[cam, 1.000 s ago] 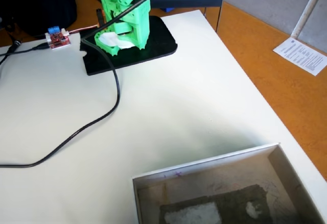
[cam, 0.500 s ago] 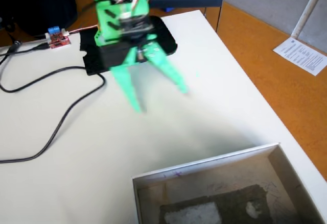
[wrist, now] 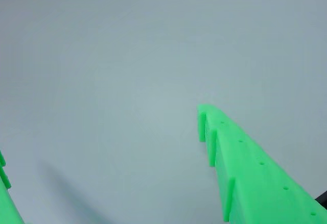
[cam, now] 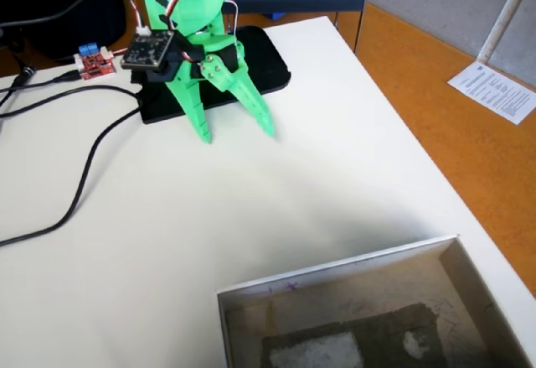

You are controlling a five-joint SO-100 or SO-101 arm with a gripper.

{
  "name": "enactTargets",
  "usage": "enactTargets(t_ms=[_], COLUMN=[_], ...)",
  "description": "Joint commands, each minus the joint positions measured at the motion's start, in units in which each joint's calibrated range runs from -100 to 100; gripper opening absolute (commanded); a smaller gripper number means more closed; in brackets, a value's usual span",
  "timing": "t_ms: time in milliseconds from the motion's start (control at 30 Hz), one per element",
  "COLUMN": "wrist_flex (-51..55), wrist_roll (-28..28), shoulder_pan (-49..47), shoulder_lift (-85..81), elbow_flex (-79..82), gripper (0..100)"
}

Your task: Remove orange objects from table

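No orange object visible
Gripper (cam: 237,137), upper left of fixed view, fingers spread and empty; direction to target undeterminable.

Wrist view: mounted on the arm, aimed down past the green gripper (wrist: 102,157), very near the white table (wrist: 127,55); only bare surface and the two green fingers at the lower corners in frame.

Fixed view: placed high at the near edge of the table (cam: 167,242), tilted down and facing the arm across it, far enough back to take in the gripper (cam: 238,136), black base plate (cam: 268,66), cables (cam: 75,192), cardboard box (cam: 335,267) and floor (cam: 435,108).

Shared: gripper fingers and the patch of table beneath them.
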Motion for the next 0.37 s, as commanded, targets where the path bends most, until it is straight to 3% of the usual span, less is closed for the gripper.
enactTargets(t_ms=[0,333], wrist_flex=[0.3,0.3], wrist_roll=[-1.0,-1.0], shoulder_pan=[1.0,0.6], shoulder_lift=[-0.5,-0.4], elbow_flex=[-0.2,-0.3], gripper=[41,41])
